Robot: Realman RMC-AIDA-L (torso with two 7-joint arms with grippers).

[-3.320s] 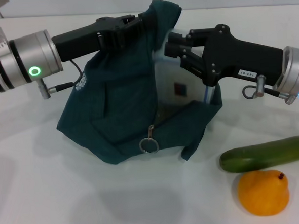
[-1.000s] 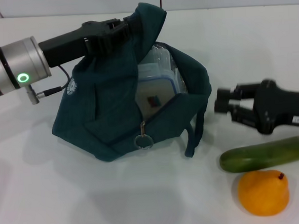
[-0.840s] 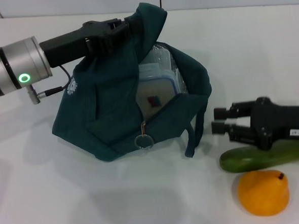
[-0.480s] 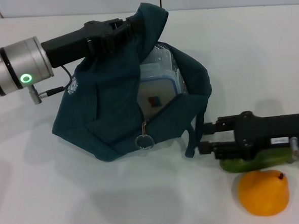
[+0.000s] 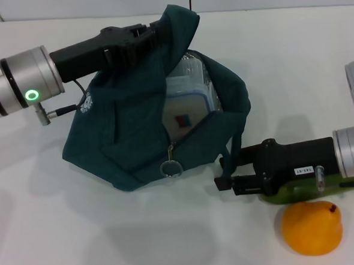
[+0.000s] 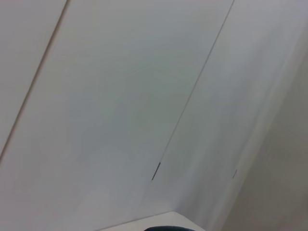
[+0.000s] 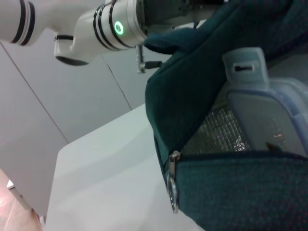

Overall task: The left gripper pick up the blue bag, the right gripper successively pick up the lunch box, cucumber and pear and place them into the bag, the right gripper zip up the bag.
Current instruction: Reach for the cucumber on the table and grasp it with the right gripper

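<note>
While my left gripper [image 5: 159,32] pinches the top of the dark blue cloth bag [image 5: 134,120], the clear lunch box [image 5: 187,105] sits inside. My right gripper [image 5: 227,172] lies low over the long green cucumber [image 5: 292,193] beside the bag, fingers spread.

One blue bag [image 5: 135,129], one lunch box [image 5: 184,105], one cucumber [image 5: 289,193], one pear [image 5: 312,227].

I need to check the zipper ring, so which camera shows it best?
The right wrist view: the zipper ring hangs large and close at the bag's opening edge. The head view shows the ring whole too, only smaller. The left wrist view doesn't show it.
</note>
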